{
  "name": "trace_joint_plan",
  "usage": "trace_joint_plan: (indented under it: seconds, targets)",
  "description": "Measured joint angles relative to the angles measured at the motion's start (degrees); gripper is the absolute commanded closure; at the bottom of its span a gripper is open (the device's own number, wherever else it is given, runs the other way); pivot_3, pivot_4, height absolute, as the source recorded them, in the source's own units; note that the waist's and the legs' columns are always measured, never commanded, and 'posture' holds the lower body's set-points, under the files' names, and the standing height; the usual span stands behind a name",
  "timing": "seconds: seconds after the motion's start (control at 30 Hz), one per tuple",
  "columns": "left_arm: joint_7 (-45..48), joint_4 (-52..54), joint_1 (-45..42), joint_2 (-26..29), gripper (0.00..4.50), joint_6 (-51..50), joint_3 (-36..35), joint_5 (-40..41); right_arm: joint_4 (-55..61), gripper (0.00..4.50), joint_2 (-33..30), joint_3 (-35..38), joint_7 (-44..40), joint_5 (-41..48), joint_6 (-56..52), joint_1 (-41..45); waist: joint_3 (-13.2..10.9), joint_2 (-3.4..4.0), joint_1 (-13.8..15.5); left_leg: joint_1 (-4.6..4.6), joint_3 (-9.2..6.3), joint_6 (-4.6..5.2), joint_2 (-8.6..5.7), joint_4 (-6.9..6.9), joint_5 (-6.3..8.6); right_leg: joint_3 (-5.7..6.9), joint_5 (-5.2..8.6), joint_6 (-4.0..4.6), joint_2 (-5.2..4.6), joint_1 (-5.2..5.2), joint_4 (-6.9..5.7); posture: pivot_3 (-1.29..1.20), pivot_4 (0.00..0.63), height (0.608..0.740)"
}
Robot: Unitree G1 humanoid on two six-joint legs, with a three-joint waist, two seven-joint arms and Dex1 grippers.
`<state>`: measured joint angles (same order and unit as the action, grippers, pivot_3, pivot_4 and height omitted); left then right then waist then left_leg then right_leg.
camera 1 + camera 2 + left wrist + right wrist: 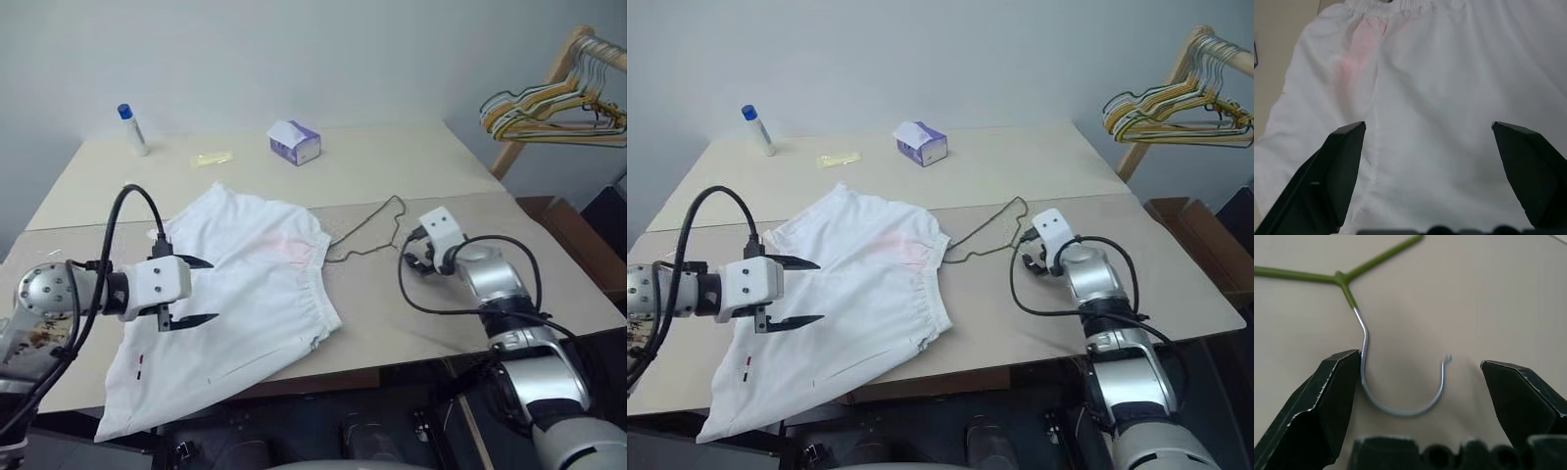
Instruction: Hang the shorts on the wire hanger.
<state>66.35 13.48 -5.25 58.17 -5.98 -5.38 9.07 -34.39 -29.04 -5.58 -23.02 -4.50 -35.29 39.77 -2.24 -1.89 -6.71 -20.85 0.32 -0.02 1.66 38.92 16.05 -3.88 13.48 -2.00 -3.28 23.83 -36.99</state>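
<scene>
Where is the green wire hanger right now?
The wire hanger lies flat on the table, partly tucked under the waistband of the shorts and just left of the open right gripper, whose fingers flank its silvery hook.

- No text, label, brand, number or sign can be read on anything here.
- The tissue box (295,142) shows print too small to read.

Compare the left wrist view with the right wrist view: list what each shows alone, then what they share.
Left wrist alone: the white shorts spread under the open left gripper, with the waistband and a faint pink patch. Right wrist alone: the hanger lying on the bare table, its silvery hook between the open right gripper's fingers. Shared: each looks down past two black fingers standing wide apart, gripping nothing.
</scene>
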Motion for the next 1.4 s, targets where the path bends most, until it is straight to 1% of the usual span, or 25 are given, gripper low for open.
trace_joint_plan:
  seconds: [0.1,0.17,0.23,0.3,0.37,0.53,0.67,0.83,1.03,1.17,1.3,1.4]
  targets:
    - [-0.4,-0.4,-0.5,-0.2,0.02,0.3,1.1,-0.4,-2.8,0.00,-1.5,1.8,2.5,0.0,1.4,-0.2,0.0,-0.01,-0.2,0.13,0.01,0.00,0.00,-0.01,0.00,0.00,0.00,0.00,0.01,-0.15,0.02,-0.08,0.000,0.740]
    - [-0.7,-0.8,-1.1,-0.7,0.02,0.4,2.0,-0.9,-6.1,0.00,-2.1,2.4,5.0,-0.4,4.3,0.0,0.0,0.00,-0.4,0.57,0.00,0.01,0.01,-0.11,0.01,0.02,0.01,-0.01,0.02,-0.62,0.21,-0.08,0.000,0.740]
    - [-0.7,-0.9,-1.5,-0.9,0.02,0.4,2.4,-1.2,-8.7,0.00,-2.2,3.5,7.2,-0.9,7.0,0.1,0.0,-0.01,-0.7,0.66,0.01,0.03,0.01,-0.10,0.02,0.01,0.01,-0.03,0.02,-0.77,0.25,-0.08,0.000,0.740]
    - [-0.8,-1.0,-1.9,-0.9,0.02,0.5,2.5,-1.3,-8.8,0.00,-2.2,4.1,7.3,-0.8,7.5,0.1,0.0,0.01,-1.0,0.66,0.02,0.03,0.01,-0.09,0.02,-0.03,0.00,-0.05,0.03,-0.76,0.24,-0.08,0.000,0.740]
    - [-1.1,-1.2,-2.0,-0.9,0.02,0.7,2.6,-1.5,-6.0,0.00,-1.8,4.4,6.3,-0.1,5.9,0.0,-0.1,0.10,-1.5,0.62,0.00,0.03,0.01,-0.10,0.02,-0.04,0.00,-0.05,0.03,-0.71,0.22,-0.08,0.000,0.740]
    - [-1.7,-1.6,-2.4,-1.1,0.02,0.7,2.8,-2.0,10.7,0.00,2.8,5.5,2.2,5.3,-6.3,0.6,-0.2,0.27,-3.1,0.63,-0.31,0.08,0.10,-0.12,0.05,-0.16,-0.01,-0.05,0.12,-0.65,0.13,-0.07,0.000,0.740]
    - [-1.7,-1.5,-2.4,-1.2,0.02,0.7,2.8,-2.0,18.2,0.00,7.7,3.4,1.4,7.0,-12.4,1.1,-0.2,0.29,-3.0,0.62,-0.34,0.08,0.08,-0.10,0.05,-0.11,-0.01,-0.05,0.10,-0.64,0.13,-0.07,0.000,0.740]
    - [-2.3,-1.5,-2.4,-1.4,0.02,0.7,2.8,-2.0,16.7,0.00,13.8,-1.7,3.3,5.4,-12.5,2.1,-0.2,0.33,-2.8,0.57,-0.32,0.08,0.06,-0.11,0.05,-0.08,-0.01,-0.05,0.07,-0.58,0.14,-0.06,0.000,0.740]
    - [-2.8,-0.5,-2.4,-1.7,0.02,0.3,2.8,-2.0,12.9,0.00,17.2,-5.8,4.4,3.2,-10.1,2.3,-0.2,0.34,-2.8,0.56,-0.35,0.07,0.05,-0.11,0.05,-0.08,-0.01,-0.06,0.04,-0.56,0.14,-0.05,0.000,0.740]
    - [-2.8,-0.4,-2.4,-1.7,0.02,0.2,2.8,-2.0,12.2,0.00,16.7,-9.3,4.5,0.5,-10.0,1.8,-0.2,0.36,-2.7,0.56,-0.37,0.07,0.04,-0.11,0.05,-0.08,-0.01,-0.06,0.04,-0.55,0.14,-0.05,0.000,0.740]
    - [-3.0,-0.2,-1.6,-1.6,0.02,0.1,2.8,-2.0,17.1,0.00,11.6,-9.6,3.8,-1.0,-11.2,-1.5,-0.2,0.36,-1.8,0.54,-0.33,0.07,0.01,-0.11,0.05,-0.07,0.00,-0.09,0.00,-0.55,0.20,-0.05,0.000,0.740]
    - [-3.3,0.2,-1.1,-1.6,0.02,0.0,2.8,-2.0,24.8,0.00,6.8,-8.5,1.3,-0.6,-15.2,-6.2,-0.2,0.35,-1.1,0.54,-0.27,0.07,0.01,-0.11,0.05,-0.03,0.01,-0.11,0.01,-0.57,0.22,-0.06,0.000,0.740]
